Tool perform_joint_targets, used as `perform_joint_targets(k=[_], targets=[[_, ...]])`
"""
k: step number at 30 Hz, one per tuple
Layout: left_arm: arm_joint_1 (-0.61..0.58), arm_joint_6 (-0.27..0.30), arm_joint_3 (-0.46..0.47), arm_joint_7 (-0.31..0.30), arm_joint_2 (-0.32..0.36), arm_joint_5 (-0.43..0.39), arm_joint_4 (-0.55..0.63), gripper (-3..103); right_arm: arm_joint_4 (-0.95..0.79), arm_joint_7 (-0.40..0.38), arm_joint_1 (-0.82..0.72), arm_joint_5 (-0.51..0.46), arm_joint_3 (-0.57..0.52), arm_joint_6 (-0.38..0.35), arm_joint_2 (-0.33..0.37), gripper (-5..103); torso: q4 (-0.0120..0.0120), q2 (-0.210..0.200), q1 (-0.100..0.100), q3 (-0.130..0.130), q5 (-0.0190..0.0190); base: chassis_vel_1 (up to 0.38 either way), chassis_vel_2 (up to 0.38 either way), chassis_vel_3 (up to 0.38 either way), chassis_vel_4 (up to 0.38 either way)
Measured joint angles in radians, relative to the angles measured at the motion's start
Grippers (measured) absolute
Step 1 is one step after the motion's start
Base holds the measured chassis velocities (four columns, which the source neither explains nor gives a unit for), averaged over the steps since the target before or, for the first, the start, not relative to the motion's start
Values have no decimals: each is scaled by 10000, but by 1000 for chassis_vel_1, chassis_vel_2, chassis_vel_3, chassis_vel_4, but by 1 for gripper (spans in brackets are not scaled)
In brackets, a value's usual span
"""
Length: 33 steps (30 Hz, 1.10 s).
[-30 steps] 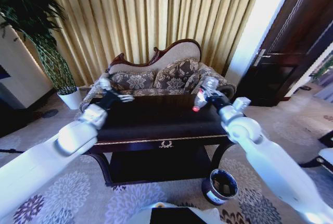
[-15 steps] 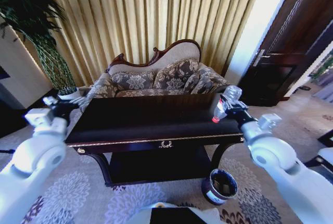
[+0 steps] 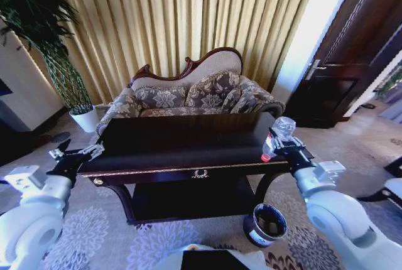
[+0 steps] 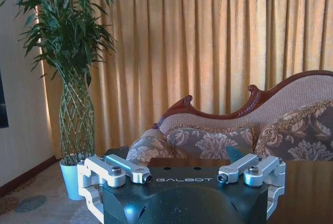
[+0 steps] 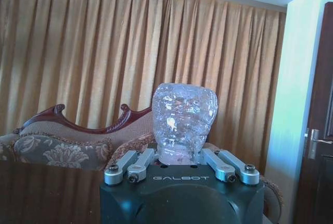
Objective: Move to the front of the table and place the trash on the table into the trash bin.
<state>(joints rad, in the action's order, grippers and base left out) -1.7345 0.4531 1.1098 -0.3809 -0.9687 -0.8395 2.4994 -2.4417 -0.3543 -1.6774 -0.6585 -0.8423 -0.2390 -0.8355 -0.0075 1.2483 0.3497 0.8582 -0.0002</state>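
Observation:
The trash I hold is a clear plastic bottle (image 3: 282, 127) with a red cap (image 3: 265, 156). My right gripper (image 3: 280, 144) is shut on it, above the table's (image 3: 182, 151) front right corner. In the right wrist view the bottle's (image 5: 184, 122) clear base stands up between the jaws. The glossy dark-brown table has a gold ornament (image 3: 200, 173) on its front edge. On the carpet below that corner stands the trash bin (image 3: 265, 225), dark with a pale rim. My left gripper (image 3: 78, 151) hangs open and holds nothing, just off the table's front left corner.
A patterned sofa (image 3: 188, 97) stands right behind the table, with gold curtains beyond it. A tall plant in a white pot (image 3: 85, 119) is at the back left. A dark door (image 3: 342, 75) is at the right. Patterned carpet surrounds the table.
Both arms have drawn back from over the table. The right gripper carried the bottle rightward and nearer, to the front right corner. The left gripper swung out past the table's left end.

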Motion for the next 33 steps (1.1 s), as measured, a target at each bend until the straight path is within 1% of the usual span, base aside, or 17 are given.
perform_joint_targets(k=[7, 14, 19, 23, 25, 26, 27, 29, 30, 33], targets=[[26, -78, -36, 42, 186, 250, 3, 100, -57, 25, -227, 73, -48, 25, -534, 25, -1, -1, 1, 1, 1, 95, -89, -87, 98], [58, -80, -136, 64, 264, 538, 63, 100, -31, 43, -256, 136, 65, 101, -731, 25, -1, 1, -3, -1, -2, 143, -152, -135, 150], [97, -180, -331, 65, 203, 795, 48, 100, 240, 29, -25, 425, 487, 116, -814, 25, 0, 2, -4, -1, 1, 129, -132, -121, 126], [112, -243, -428, 87, 82, 901, 6, 100, 861, 9, 228, 672, 906, 155, -900, 25, 0, 4, -7, -3, -2, 36, -28, -40, 24], [128, -264, -433, 110, 28, 973, 13, 100, 1754, 7, 478, 690, 1248, 160, -971, 25, -1, 0, -3, 1, -1, 0, 0, 0, 0], [128, -264, -433, 110, 28, 973, 13, 100, 1754, 7, 478, 690, 1248, 160, -971, 25, -1, 0, -3, 1, -1, 0, 0, 0, 0], [133, -271, -421, 113, 9, 994, 16, 100, 2267, 8, 646, 690, 1405, 128, -1014, 25, 2, -2, 1, 2, -2, 0, 0, 0, 0], [133, -275, -368, 115, -37, 1012, 16, 100, 3379, 24, 1067, 772, 1773, 77, -1119, 25, 0, -5, 5, 3, 4, 0, 0, 0, 0], [133, -275, -368, 115, -37, 1012, 16, 100, 3379, 24, 1067, 772, 1773, 77, -1119, 25, 0, -5, 5, 3, 4, 0, 0, 0, 0], [74, -365, -248, 143, -48, 1063, 17, 100, 5477, 312, 1888, 1069, 2241, 197, -1349, 25, 2, -5, 4, 3, 2, 0, 0, 0, 0]])
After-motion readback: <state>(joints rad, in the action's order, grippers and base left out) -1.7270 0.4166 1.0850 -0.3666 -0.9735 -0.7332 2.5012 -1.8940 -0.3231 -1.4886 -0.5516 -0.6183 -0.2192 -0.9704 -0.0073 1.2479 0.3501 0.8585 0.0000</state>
